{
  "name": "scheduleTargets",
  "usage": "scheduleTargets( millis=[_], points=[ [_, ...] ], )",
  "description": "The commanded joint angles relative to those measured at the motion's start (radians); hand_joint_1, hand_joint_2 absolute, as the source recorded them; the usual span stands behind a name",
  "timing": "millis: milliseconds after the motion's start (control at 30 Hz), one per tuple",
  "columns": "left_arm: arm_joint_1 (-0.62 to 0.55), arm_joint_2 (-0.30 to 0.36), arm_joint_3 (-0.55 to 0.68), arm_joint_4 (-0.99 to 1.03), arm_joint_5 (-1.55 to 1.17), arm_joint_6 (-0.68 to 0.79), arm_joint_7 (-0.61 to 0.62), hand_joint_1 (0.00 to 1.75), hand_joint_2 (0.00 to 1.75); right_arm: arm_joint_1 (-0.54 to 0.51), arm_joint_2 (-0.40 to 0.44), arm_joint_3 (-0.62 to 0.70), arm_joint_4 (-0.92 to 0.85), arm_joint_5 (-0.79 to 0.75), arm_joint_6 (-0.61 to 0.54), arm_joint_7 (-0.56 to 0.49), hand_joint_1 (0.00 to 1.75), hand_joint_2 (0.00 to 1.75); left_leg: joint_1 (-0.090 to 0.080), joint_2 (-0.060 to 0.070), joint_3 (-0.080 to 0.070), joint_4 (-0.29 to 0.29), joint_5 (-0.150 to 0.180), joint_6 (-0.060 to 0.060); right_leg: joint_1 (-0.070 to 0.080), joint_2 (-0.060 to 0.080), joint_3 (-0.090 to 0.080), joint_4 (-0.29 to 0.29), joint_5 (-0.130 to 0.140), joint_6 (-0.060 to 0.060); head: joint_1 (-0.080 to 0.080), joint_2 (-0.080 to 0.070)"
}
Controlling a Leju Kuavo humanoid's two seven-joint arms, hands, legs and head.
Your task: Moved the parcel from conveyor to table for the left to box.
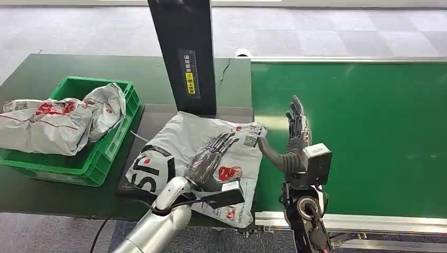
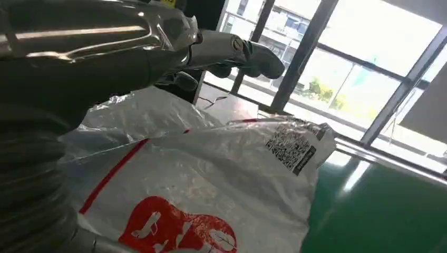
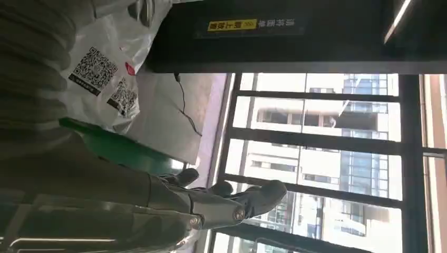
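A white plastic parcel [image 1: 203, 158] with red marks, black print and QR codes lies on the dark table, its right edge reaching the green conveyor [image 1: 363, 132]. My left hand [image 1: 211, 154] is moving above the parcel [image 2: 221, 174], fingers spread [image 2: 232, 50]. My right hand [image 1: 296, 138] stands upright over the belt just right of the parcel's corner, fingers straight and apart, its thumb reaching toward the parcel's edge. The right wrist view shows that hand's fingers [image 3: 248, 197] holding nothing, with the parcel [image 3: 108, 68] beside it.
A green crate [image 1: 92, 153] at the left holds other white parcels [image 1: 58, 124]. A black scanner post [image 1: 184, 52] stands just behind the parcel. The conveyor's metal rail [image 1: 358, 220] runs along the near edge.
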Motion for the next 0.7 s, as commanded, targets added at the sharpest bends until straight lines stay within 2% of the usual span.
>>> scheduleTargets(
  millis=[33,400,500,667,700],
  points=[
    [-0.21,-0.043,-0.076,0.378,-0.066,-0.017,0.076,0.0,1.75,-0.042,0.027,-0.035,0.045,0.009,0.022,-0.004,0.0,1.75,0.0,-0.001,0.001,0.0,0.0,0.0,0.0,-0.001,0.001,-0.001,0.0,0.0,0.0,0.0],
    [-0.255,-0.048,-0.11,0.497,-0.166,-0.159,0.165,0.0,1.75,-0.086,0.044,-0.037,0.072,0.017,0.046,-0.016,0.0,1.75,0.0,0.002,0.0,-0.001,0.001,0.0,0.0,0.002,0.0,-0.001,0.001,0.0,0.0,0.0],
    [-0.255,-0.047,-0.109,0.497,-0.167,-0.159,0.165,0.0,1.75,-0.086,0.044,-0.037,0.072,0.017,0.046,-0.016,0.0,1.75,0.0,0.001,0.001,-0.001,0.0,0.0,0.0,0.002,0.001,-0.001,0.0,0.0,0.001,0.0],
    [-0.27,-0.044,-0.104,0.513,-0.178,-0.244,0.185,0.0,1.75,-0.087,0.043,-0.043,0.073,0.018,0.05,-0.027,0.0,1.75,0.0,0.001,0.002,-0.002,0.0,0.0,0.0,0.002,0.003,-0.001,0.001,0.0,0.0,0.0],
    [-0.271,-0.045,-0.101,0.515,-0.177,-0.263,0.184,1.1,1.75,-0.095,0.043,-0.045,0.078,0.016,0.051,-0.028,0.0,1.75,0.0,0.002,0.003,-0.003,0.001,0.0,0.0,0.003,0.003,-0.002,0.002,0.0,0.0,0.0]
  ],
)
